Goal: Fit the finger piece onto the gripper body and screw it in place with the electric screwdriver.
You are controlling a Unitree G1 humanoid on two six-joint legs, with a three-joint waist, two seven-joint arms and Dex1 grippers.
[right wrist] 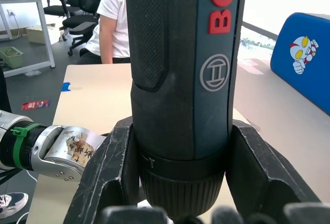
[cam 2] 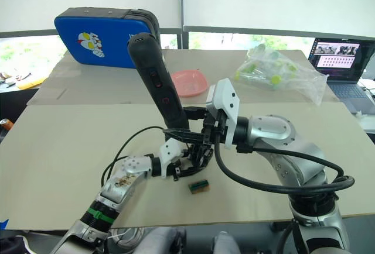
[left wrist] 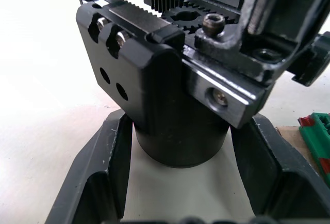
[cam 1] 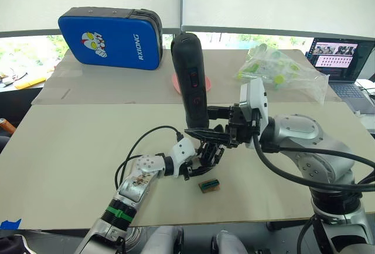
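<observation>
Nearest the head camera, the left claw [cam 1: 202, 155] sits low over the table [cam 1: 70, 148], its two fingers closed around the round base of the gripper body [left wrist: 170, 90] and holding it upright on the surface. Just beside it, toward the robot, lies a small green-and-brown block [cam 1: 209, 185]. Reaching in from the right, the right claw [cam 1: 205, 132] is clamped on the lower barrel of the electric screwdriver [cam 1: 192, 78], which stands nearly upright with its tip pointing down at the body; the bit itself is hidden behind the claws. From the left wrist, a socket-head screw [left wrist: 213, 24] shows on top of the body, beside the toothed racks. I cannot pick out the finger piece as a separate item.

This looks like the driving step. To do it well, the left arm should keep the body square and steady on the table while the right brings the bit straight down into the screw's socket, with the tool's axis in line with the screw; a tilted tool would likely slip out or push the body over
</observation>
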